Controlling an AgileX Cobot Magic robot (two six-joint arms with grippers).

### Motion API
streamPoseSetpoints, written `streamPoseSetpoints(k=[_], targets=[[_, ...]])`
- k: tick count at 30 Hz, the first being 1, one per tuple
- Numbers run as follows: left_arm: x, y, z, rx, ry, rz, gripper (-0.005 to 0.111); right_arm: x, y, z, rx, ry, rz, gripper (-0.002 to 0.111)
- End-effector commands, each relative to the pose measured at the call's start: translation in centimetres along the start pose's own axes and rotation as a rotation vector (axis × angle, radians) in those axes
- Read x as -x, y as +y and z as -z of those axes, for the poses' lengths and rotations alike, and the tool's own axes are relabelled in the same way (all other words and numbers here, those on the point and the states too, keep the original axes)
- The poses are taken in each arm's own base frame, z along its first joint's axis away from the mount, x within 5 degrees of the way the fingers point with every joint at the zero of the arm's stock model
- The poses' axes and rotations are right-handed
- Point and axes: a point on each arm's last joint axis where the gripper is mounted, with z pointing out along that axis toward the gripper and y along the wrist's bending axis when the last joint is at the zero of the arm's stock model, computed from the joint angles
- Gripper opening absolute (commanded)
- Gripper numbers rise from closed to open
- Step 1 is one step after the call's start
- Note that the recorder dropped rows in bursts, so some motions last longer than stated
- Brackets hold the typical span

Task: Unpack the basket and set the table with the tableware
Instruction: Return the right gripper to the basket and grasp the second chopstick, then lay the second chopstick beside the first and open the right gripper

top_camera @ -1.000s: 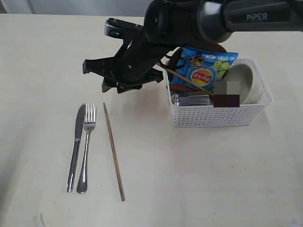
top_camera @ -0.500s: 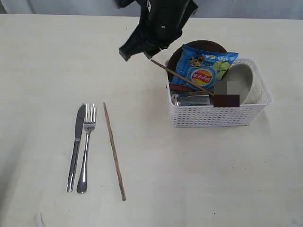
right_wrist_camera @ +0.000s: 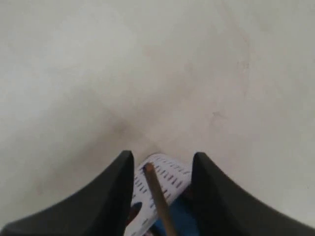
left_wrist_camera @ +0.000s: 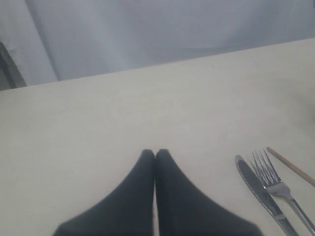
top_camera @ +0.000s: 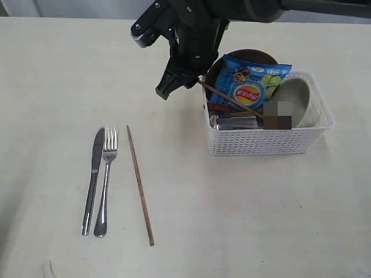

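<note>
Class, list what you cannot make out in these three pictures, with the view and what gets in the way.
- Exterior view: the brown plate is mostly hidden behind the chip bag.
- Exterior view: a blurred patch covers part of the bowl and basket.
- Left wrist view: the knife and fork handles are cut off by the picture's edge.
- Right wrist view: the chopstick between the open jaws of the right gripper is blurred; contact unclear.

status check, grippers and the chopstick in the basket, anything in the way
Left gripper shut, over the table. Right gripper open, jaws either side of the chopstick leaning out of the basket, not gripped. Chip bag crowds it.
</note>
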Motion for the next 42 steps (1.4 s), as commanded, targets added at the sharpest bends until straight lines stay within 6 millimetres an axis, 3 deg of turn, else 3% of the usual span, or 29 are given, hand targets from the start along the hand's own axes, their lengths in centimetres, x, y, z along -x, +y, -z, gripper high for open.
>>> streamPoseSetpoints(k=[1,5,6,11,26,33,37,42], targets=[[-0.1,-0.1,0.0,-0.010,-0.002,0.008,0.000,-0.1,-0.3,-0.5,-0.044,0.011,0.012,0.035],[-0.1,-0.1,0.0,-0.010,-0.002,0.008,0.000,-0.1,-0.3,-0.5,-0.044,0.011,0.022,0.003],[-0.1,-0.1,0.0,-0.010,-0.002,0.008,0.000,-0.1,-0.3,-0.4,-0.044,0.011,0.023,0.000],[-0.1,-0.1,0.0,-0.010,-0.002,0.008,0.000,0.1,-0.9,2.1,-0.058,-0.041,0.008,0.000],[-0.1,-0.1,0.0,-0.010,-0.002,0.008,0.000,-0.7,-3.6,14.9,-0.046,-0.372,-0.132,0.000],[-0.1,-0.1,0.0,-0.010,-0.002,0.008,0.000,-2.3,-3.5,20.7,0.108,-0.514,-0.313,0.000],[-0.1,-0.1,0.0,-0.010,-0.002,0.008,0.000,-3.6,-2.8,21.3,0.263,-0.412,-0.432,0.000],[-0.1,-0.1,0.0,-0.010,-0.002,0.008,0.000,-4.0,-1.2,19.4,0.422,-0.211,-0.454,0.000]])
